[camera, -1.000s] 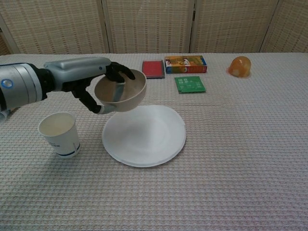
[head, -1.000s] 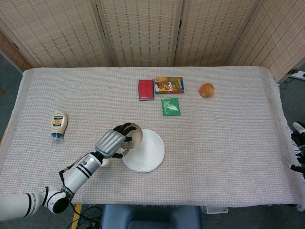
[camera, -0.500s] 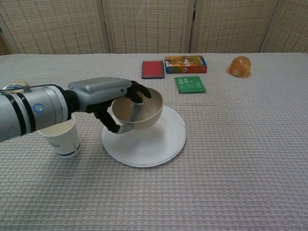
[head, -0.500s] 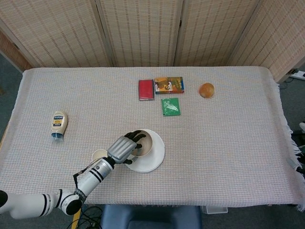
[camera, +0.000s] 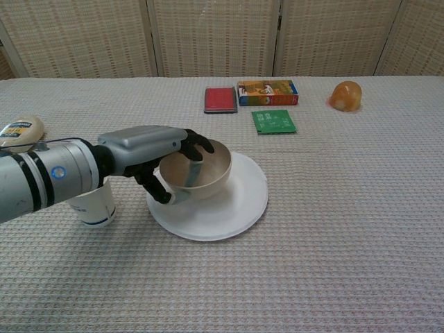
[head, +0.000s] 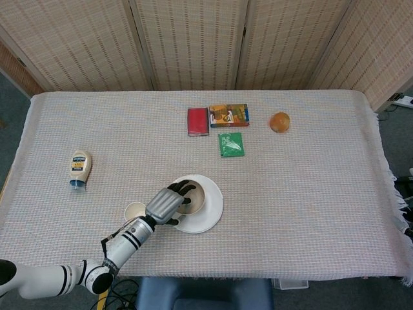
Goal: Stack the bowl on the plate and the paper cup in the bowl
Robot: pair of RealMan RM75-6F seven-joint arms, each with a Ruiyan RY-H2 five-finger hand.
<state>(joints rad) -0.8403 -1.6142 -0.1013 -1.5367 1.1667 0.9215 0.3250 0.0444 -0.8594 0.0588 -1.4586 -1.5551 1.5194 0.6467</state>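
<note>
- Head view: left hand grips the rim of the bowl, fingers hooked inside it, over the left part of the plate at lower centre; paper cup stands just left, not yet stacked
- Chest view: bowl sits low on the plate, contact uncertain; cup at lower left, partly behind the forearm; right hand unseen

Beige bowl, white plate, white paper cup, silver-and-black left hand.
</note>
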